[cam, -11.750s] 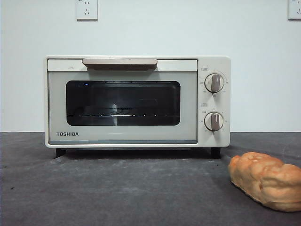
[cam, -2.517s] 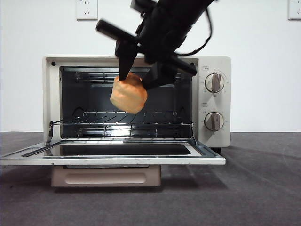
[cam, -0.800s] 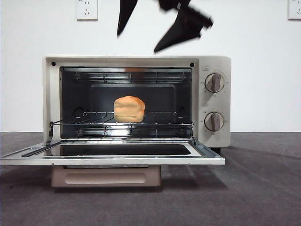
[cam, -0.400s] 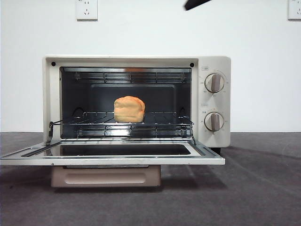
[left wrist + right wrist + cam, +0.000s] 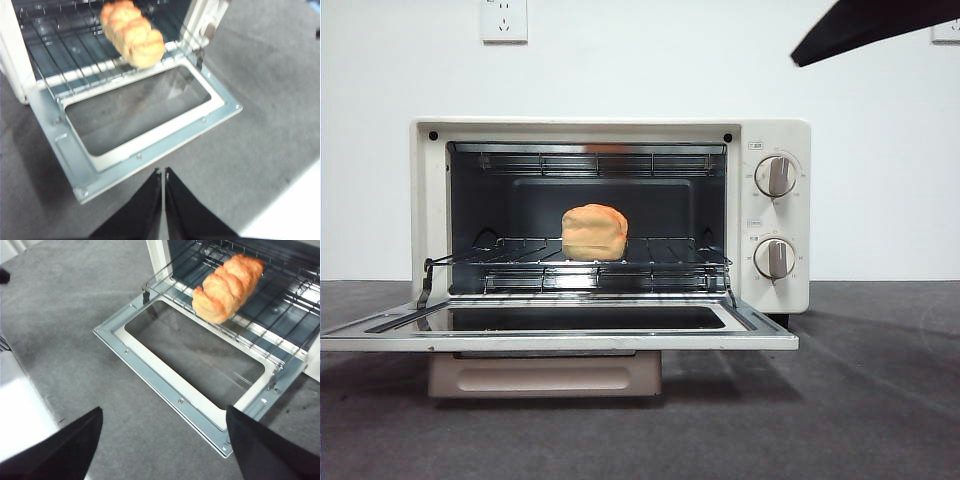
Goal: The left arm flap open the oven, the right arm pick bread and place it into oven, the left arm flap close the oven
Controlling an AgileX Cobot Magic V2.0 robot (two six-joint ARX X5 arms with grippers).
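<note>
**Bread on the rack, oven door down, both grippers clear**

The left gripper (image 5: 163,175) hangs above the grey table, just off the front edge of the lowered door, its two flat black jaws pressed together with only a thin seam between them and nothing in their grasp. The right gripper (image 5: 162,445) is spread wide and empty, its two dark, blunt fingers far apart, also over the table in front of the door. In the front view one dark tapered arm piece (image 5: 875,25) slants in at the top right corner, above the oven; which arm it is cannot be told from there.

The oven (image 5: 775,135) is a cream-white box with rounded corners and two round beige knobs (image 5: 776,176) stacked on its right panel. Its door (image 5: 560,338) lies flat open, a pale metal frame around a dark glass pane, with the beige-pink bar handle (image 5: 545,375) hanging below.

Inside the dark cavity, the bread (image 5: 594,232) rests on the thin chrome wire rack (image 5: 660,262), near the middle. It is golden-orange, lumpy and oblong, with a bumpy, ridged crust, lying lengthwise into the oven so one end faces the opening.

The table (image 5: 860,400) is matte, dark grey and slightly speckled. A white wall with a socket plate (image 5: 504,20) stands behind.
</note>
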